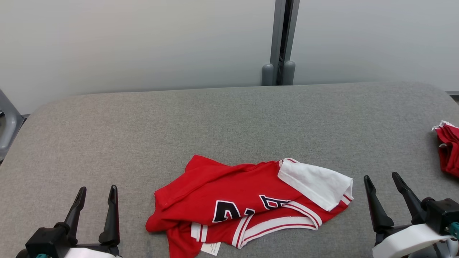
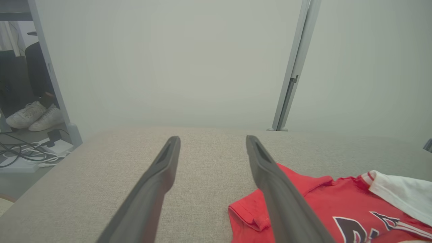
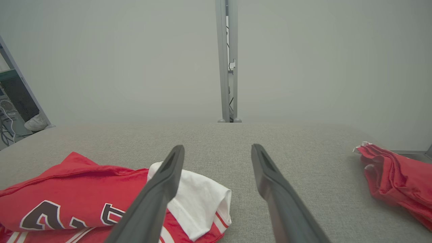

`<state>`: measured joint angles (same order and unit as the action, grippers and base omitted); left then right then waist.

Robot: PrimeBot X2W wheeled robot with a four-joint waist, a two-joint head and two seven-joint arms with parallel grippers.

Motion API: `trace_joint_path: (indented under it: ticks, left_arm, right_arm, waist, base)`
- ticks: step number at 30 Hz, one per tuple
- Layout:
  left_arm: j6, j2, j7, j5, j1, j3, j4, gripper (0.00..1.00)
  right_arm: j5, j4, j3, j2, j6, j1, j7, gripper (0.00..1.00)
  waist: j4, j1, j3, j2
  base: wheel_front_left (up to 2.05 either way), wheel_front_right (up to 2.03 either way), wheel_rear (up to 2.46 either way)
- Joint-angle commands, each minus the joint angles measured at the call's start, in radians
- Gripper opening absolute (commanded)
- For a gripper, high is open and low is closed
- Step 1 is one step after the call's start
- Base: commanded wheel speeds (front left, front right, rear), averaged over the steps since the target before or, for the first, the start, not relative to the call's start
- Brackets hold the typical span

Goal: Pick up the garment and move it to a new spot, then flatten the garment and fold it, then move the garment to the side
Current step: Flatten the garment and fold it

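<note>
The garment (image 1: 236, 200) is a red shirt with white sleeves, white-and-red trim and dark lettering. It lies crumpled near the front middle of the grey table (image 1: 229, 125). My left gripper (image 1: 96, 195) stands open at the lower left, apart from the shirt and holding nothing. At the lower right my right gripper (image 1: 382, 182) is open too, just right of the shirt's white sleeve. The left wrist view has the garment (image 2: 337, 206) at the lower right beside the left gripper (image 2: 212, 140). In the right wrist view the garment (image 3: 84, 199) lies left of the right gripper (image 3: 217, 150).
A second red garment (image 1: 448, 148) lies bunched at the table's right edge, also seen as a red heap (image 3: 395, 179) in the right wrist view. A grey partition post (image 1: 281, 43) stands behind the table. Shoes (image 2: 33, 116) and cables lie on the floor at the left.
</note>
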<state>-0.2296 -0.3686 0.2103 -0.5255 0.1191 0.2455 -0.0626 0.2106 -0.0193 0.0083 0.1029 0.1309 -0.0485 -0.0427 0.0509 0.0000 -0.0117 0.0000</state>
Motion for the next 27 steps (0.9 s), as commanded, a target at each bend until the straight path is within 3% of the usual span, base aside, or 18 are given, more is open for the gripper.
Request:
trace_joint_path:
  ticks: [1,9,19,27]
  left_arm:
    - [-0.001,-0.004,0.0,-0.002,-0.008,0.0,0.0,1.0]
    - [0.005,-0.01,-0.03,0.012,-0.044,0.026,-0.015,1.0]
    - [0.115,0.026,-0.238,-0.095,-0.148,0.131,0.132,1.0]
    - [0.173,0.05,-0.267,-0.158,-0.195,0.14,0.267,1.0]
  right_arm:
    - [0.003,-0.002,-0.003,0.005,0.0,0.002,0.004,1.0]
    - [0.006,-0.005,0.003,0.004,0.0,0.01,0.01,1.0]
    - [0.011,-0.012,0.036,0.002,0.0,0.037,0.008,1.0]
    - [0.014,-0.028,0.037,-0.005,0.0,0.049,-0.003,1.0]
  waist:
    - [0.001,0.0,0.0,0.0]
    - [0.005,0.0,0.004,0.0]
    - [-0.024,0.0,0.072,0.0]
    - [-0.05,0.0,0.106,0.0]
  base:
    - [0.0,0.0,0.0]
    - [0.0,0.0,0.0]
    - [0.0,0.0,0.0]
    - [0.0,0.0,0.0]
